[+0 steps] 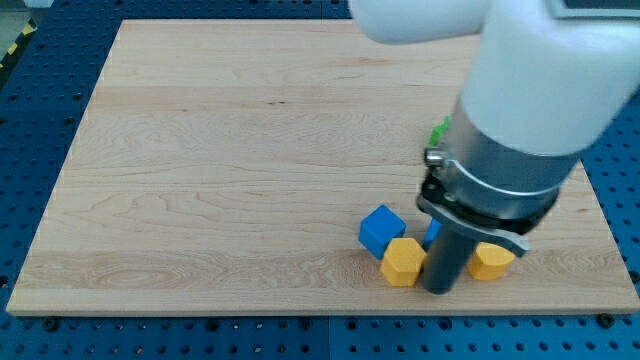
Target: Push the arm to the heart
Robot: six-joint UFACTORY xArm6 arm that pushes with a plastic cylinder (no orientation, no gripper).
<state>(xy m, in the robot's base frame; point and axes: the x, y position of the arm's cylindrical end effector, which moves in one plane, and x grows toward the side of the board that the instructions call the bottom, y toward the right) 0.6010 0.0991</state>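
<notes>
My tip (438,290) touches the board near the view's bottom right. It stands between a yellow hexagon block (402,261), just to its left, and a yellow heart block (491,261), just to its right and partly hidden by the arm. A blue cube (381,229) sits up and left of the hexagon. A sliver of another blue block (432,232) shows behind the rod. A green block (438,130) peeks out at the arm's left edge, mostly hidden.
The wooden board (220,170) lies on a blue perforated table (30,120). The board's bottom edge runs just below my tip. The large white and grey arm body covers the view's upper right.
</notes>
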